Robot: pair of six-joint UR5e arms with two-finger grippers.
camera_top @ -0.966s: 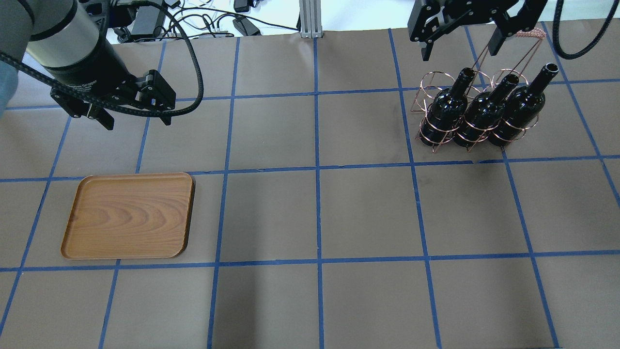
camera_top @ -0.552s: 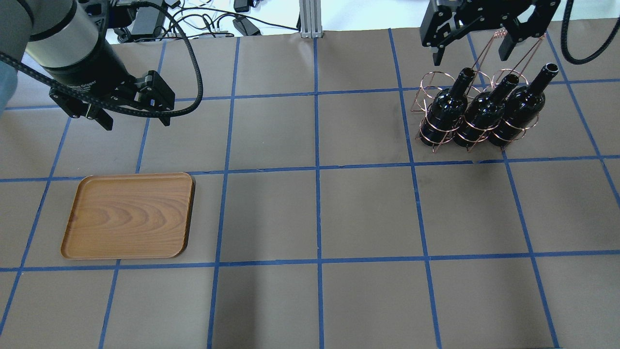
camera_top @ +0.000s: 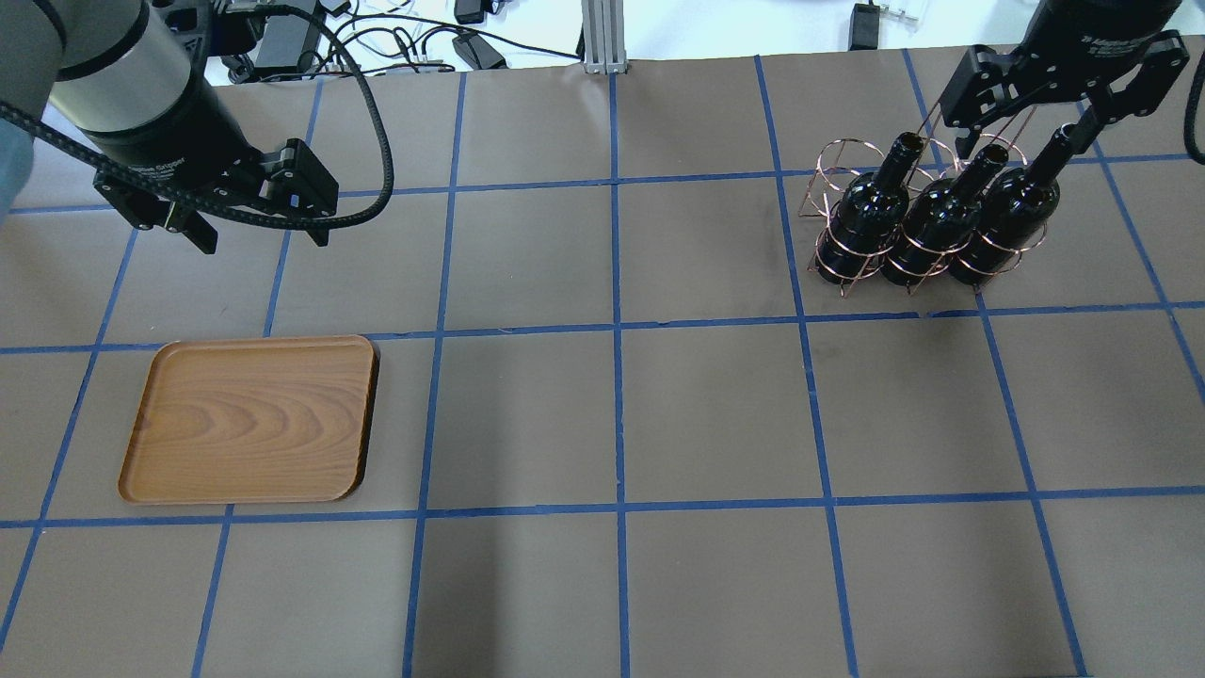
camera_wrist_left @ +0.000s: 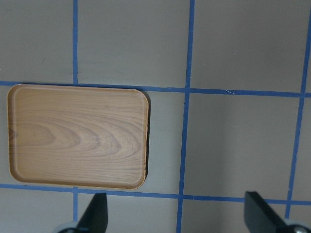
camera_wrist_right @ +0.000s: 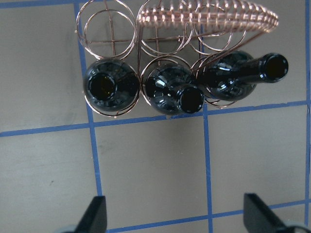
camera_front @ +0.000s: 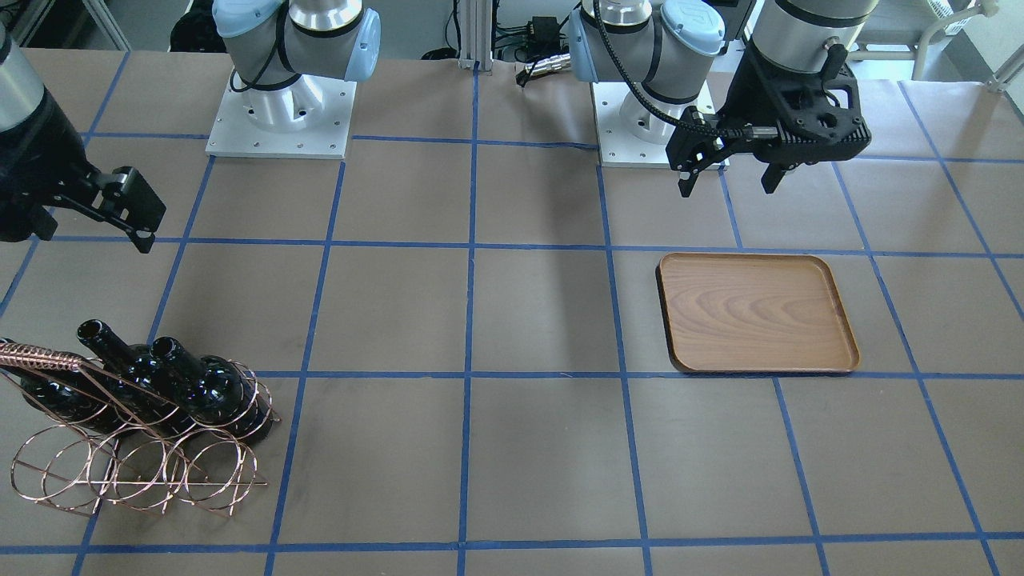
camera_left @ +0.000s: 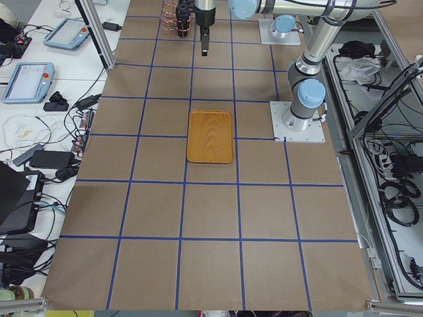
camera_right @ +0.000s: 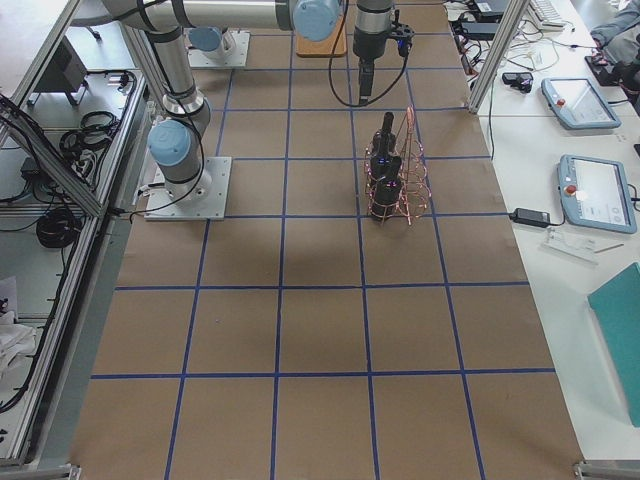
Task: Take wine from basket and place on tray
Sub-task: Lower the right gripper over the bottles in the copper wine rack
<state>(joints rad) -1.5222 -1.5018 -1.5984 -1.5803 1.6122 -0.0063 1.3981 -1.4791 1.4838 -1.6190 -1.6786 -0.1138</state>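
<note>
Three near-black wine bottles (camera_top: 941, 217) lean in the copper wire basket (camera_top: 830, 168) at the far right of the overhead view. The front view shows the bottles (camera_front: 200, 384) and basket (camera_front: 128, 472) too. In the right wrist view the bottles (camera_wrist_right: 172, 92) and the coiled handle (camera_wrist_right: 209, 17) lie beyond the fingertips. My right gripper (camera_top: 1021, 118) is open and empty, high over the bottle necks. My left gripper (camera_top: 262, 235) is open and empty, above the table behind the wooden tray (camera_top: 249, 419). The left wrist view also shows the tray (camera_wrist_left: 77, 136), which is empty.
The brown table carries a blue tape grid. Cables and boxes (camera_top: 377, 38) and an aluminium post (camera_top: 602, 33) lie past its far edge. The two arm bases (camera_front: 280, 112) stand on the robot's side. The basket's row of loops away from the robot (camera_front: 56, 480) holds nothing.
My right gripper has moved to the right and nearer, from behind the basket to over the bottle necks. The left arm, bottles and tray have stayed put.
</note>
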